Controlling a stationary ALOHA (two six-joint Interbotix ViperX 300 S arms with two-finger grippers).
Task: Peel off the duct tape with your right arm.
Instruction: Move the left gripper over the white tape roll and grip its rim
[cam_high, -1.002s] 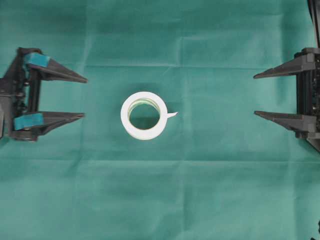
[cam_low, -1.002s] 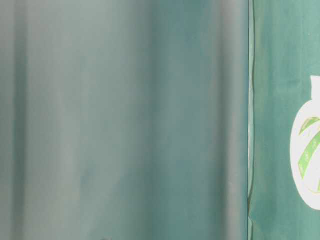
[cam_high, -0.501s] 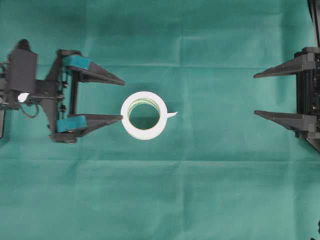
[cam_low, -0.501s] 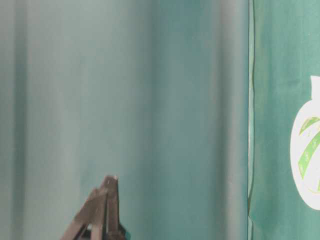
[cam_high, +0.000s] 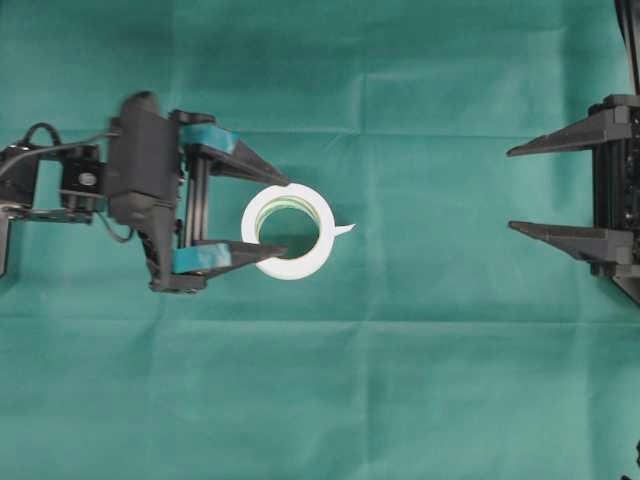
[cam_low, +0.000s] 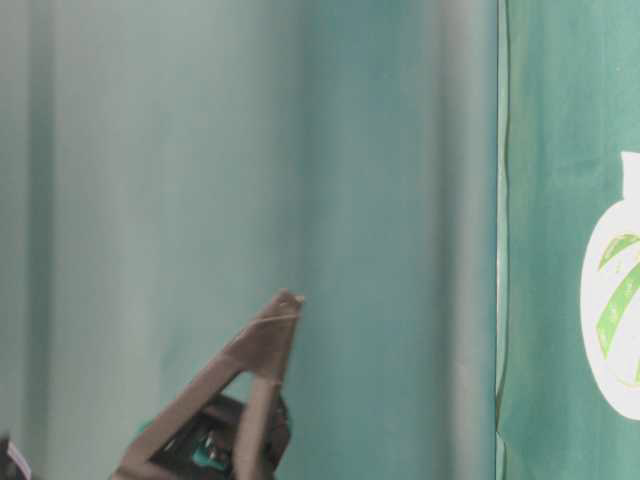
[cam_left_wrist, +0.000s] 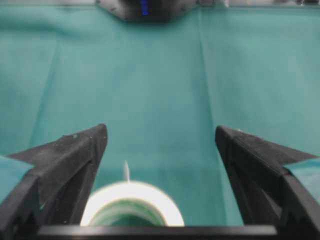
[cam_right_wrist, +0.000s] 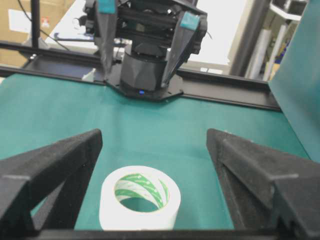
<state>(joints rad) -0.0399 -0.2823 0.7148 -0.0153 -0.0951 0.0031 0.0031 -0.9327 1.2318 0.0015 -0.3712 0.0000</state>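
My left tool, jaws apart, is still well above the duct tape at frame centre. I'd clamp it squarely, leaving the tab clear for my right tool, also spread.

Robotics lab: green cloth, metal frame

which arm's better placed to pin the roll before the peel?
Left. The left gripper is open with its fingertips high above the duct tape, so it likely needs to move down before closing. The right gripper is open near the far edge, on the side where the tab points, suiting it for peeling.
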